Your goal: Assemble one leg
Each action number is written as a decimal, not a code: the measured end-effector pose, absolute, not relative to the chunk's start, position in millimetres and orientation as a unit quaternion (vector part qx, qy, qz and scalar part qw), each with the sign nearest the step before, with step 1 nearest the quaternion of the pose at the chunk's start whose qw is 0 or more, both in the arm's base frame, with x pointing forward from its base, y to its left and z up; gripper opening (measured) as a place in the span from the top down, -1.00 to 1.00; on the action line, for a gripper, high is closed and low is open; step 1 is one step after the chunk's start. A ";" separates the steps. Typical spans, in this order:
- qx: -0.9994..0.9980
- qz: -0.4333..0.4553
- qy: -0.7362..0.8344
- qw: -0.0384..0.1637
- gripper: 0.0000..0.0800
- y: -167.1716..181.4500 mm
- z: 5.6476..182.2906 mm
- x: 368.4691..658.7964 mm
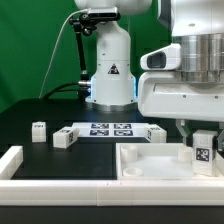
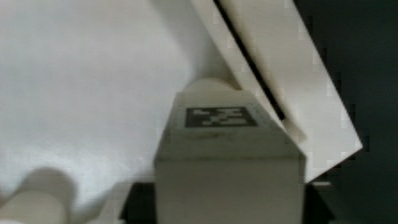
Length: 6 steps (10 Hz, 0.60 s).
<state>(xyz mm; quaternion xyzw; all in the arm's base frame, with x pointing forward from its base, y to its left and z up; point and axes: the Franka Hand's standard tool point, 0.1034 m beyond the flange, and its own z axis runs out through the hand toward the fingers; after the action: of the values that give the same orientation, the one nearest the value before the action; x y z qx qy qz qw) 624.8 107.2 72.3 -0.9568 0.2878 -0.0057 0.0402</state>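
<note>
- I am watching the leg (image 1: 203, 152) at the lower right of the exterior frame, where it is standing upright in the right corner of the large white tray-like part (image 1: 150, 168), its tag facing the camera.
- In the wrist view the same leg (image 2: 222, 150) is filling the lower middle, tag up, against the tray part's white surface (image 2: 89, 90) and raised edge.
- The gripper (image 1: 203, 135) is pinching the leg from above; the fingers are closing on its upper sides as far as I can tell, though the pads themselves are partly hidden.
- I judge I am in the seating step: the leg is at its corner mount. Whether it is already touching the tray I cannot tell.
- The next move, as I see it, is calling for keeping the leg upright and in line with the corner, and pressing or twisting it home.
- Other legs (image 1: 63, 138) are lying at the left, near the marker board (image 1: 110, 129).
</note>
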 end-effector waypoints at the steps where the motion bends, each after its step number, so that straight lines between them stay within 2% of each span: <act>1: -0.957 -0.006 0.288 0.040 0.28 107.0 72.3 624.8; 4: -0.898 -0.015 0.437 0.047 0.28 108.1 71.5 623.6; 6: -0.839 -0.024 0.539 0.066 0.28 106.0 71.3 623.0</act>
<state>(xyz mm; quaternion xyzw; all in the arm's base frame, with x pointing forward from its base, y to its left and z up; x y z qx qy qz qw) 623.0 106.0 71.3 -0.8393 0.5390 -0.0243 0.0664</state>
